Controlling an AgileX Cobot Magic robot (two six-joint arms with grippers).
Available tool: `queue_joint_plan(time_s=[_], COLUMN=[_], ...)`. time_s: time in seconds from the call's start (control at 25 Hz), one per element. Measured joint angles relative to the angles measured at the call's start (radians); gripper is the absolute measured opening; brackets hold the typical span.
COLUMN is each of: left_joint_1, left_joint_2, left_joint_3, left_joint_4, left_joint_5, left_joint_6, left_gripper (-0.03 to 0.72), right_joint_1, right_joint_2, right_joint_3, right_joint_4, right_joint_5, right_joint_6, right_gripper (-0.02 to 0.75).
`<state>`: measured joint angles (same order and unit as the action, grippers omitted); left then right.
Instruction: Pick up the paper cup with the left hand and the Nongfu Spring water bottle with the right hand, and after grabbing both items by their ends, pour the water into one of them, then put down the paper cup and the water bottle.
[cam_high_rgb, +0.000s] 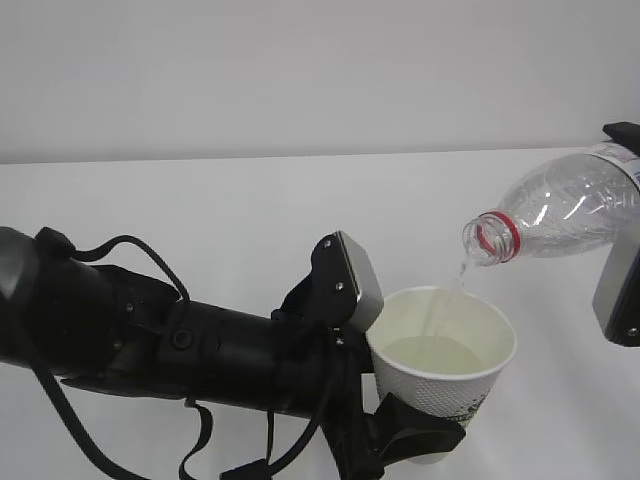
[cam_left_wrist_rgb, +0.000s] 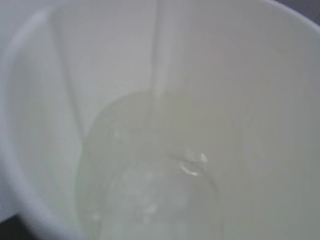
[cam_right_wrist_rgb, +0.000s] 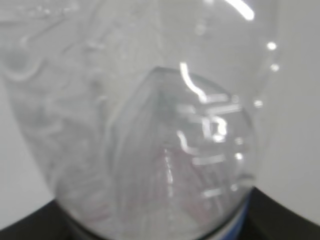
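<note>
Paper cup (cam_high_rgb: 442, 372) sits upright in the left hand (cam_high_rgb: 400, 435), whose black fingers clasp its lower wall from both sides, spread about as wide as the cup; the left wrist view looks straight down into the water pooled in its cream inside. Above and to the right, the Nongfu Spring water bottle (cam_high_rgb: 560, 212) lies tilted with its red-ringed mouth over the cup's rim, a thin stream of water (cam_high_rgb: 447, 292) falling into the cup. The right hand (cam_high_rgb: 620, 275) grips the bottle's rear part at the frame edge, jaws parted to the bottle's width.

White table (cam_high_rgb: 200, 210) – plain pale wall (cam_high_rgb: 300, 70) behind.
</note>
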<state>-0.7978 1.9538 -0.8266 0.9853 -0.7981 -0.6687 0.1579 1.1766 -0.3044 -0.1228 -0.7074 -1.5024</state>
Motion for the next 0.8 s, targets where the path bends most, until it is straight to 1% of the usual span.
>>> queue_joint_plan(time_s=[0.8], left_joint_1=[0.000], left_joint_2=[0.000], left_joint_3=[0.000], left_joint_4=[-0.021], left_joint_5=[0.000], left_joint_6=[0.000], left_gripper=[0.522], right_joint_1=[0.000], right_joint_2=[0.000], right_joint_3=[0.000], right_joint_4=[0.004], right_joint_5=[0.000], right_joint_6=[-0.008], right_gripper=[0.422])
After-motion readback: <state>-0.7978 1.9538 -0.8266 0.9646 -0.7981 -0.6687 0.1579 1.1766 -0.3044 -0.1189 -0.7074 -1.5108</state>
